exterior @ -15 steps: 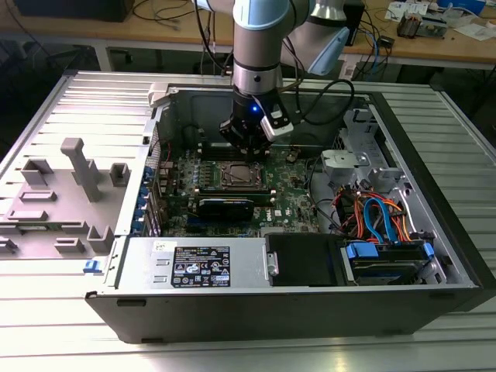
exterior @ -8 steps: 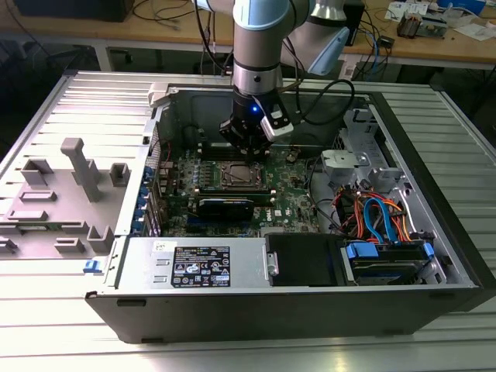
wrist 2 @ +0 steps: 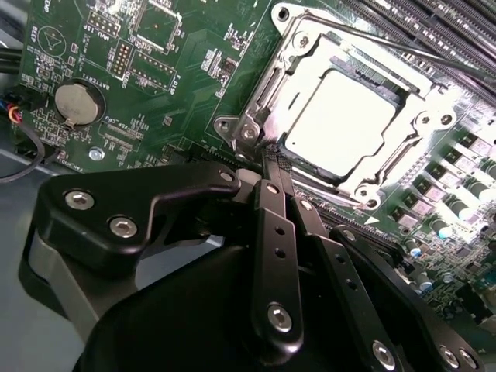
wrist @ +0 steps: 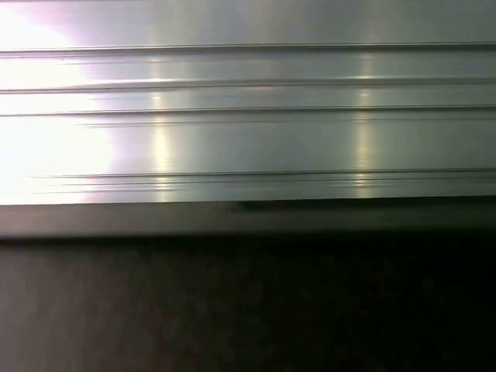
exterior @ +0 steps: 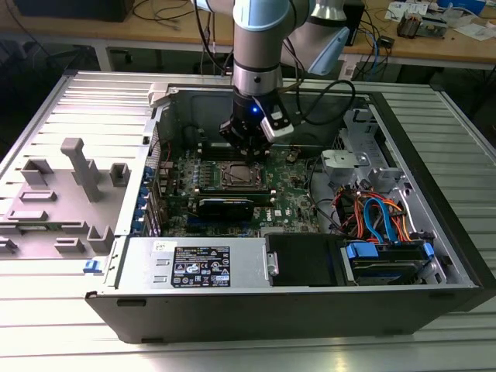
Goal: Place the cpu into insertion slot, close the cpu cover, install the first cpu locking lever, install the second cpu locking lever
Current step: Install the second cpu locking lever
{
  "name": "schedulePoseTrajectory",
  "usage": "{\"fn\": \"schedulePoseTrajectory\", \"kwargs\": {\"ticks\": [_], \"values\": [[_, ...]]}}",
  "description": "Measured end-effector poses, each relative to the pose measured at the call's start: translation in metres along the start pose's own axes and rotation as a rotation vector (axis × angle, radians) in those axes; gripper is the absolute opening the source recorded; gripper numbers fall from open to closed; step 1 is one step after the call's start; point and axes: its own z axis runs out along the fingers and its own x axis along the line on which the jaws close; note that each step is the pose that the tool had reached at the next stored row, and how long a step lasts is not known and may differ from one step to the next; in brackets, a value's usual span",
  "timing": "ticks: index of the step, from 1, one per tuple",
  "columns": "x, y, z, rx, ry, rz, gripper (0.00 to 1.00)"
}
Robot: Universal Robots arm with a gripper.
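An open computer case (exterior: 434, 232) is seen lying on a ribbed metal table (exterior: 46, 341). The hand (exterior: 246, 147) is held low over the green board (exterior: 291, 205), just behind the socket (exterior: 240, 176). A grey plastic part (exterior: 66, 198) is laid on the exterior view's left.

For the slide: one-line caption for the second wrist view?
Black gripper shut at the corner of the silver cover frame, beside the grey square cpu.
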Motion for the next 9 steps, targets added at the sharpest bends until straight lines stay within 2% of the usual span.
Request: {"fn": "schedulePoseTrajectory", "kwargs": {"ticks": [5,9], "values": [[-0.0001,-0.0047,-0.0003,0.0002,0.0001,0.0,0.11],[-0.0002,-0.0054,-0.0043,-0.0001,-0.0001,0.0,0.11]]}}
